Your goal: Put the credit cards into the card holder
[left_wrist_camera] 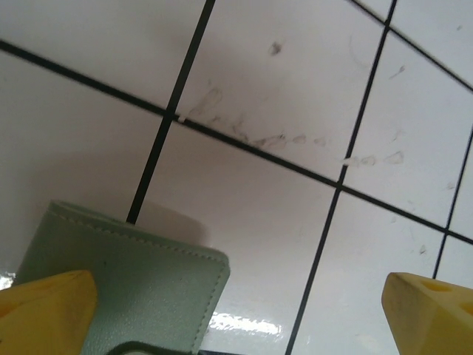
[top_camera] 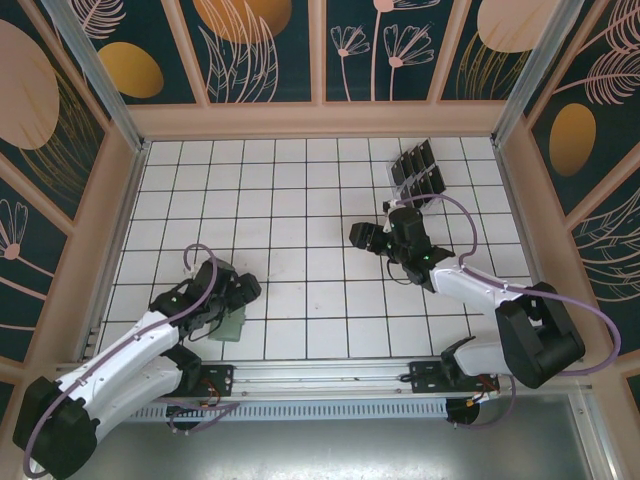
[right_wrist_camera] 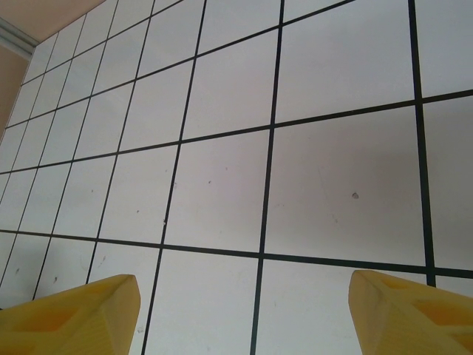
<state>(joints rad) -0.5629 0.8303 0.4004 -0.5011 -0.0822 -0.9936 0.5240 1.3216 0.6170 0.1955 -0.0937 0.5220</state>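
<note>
The card holder [left_wrist_camera: 140,285] lies flat on the white tiled table [top_camera: 300,200], at the near left side, just under the head of the left arm. It is a small case of pale grey-green colour. Its surface looks soft and matte, a fine line of stitching runs along its edge, and the corner that can be seen is rounded. It looks folded shut.

The left gripper [left_wrist_camera: 240,307] hangs just above the holder with its yellow fingers [left_wrist_camera: 48,307] spread wide. One finger is over the holder's near part and the other is well apart, over bare tile. The fingers pinch nothing.

The right gripper [right_wrist_camera: 244,314] is near the middle of the table, a bit to the right. Its fingers are also spread wide, with bare tiles between them.

The credit cards [top_camera: 415,170] stand as a small group of dark rectangles at the far right, well apart from the holder.
</note>
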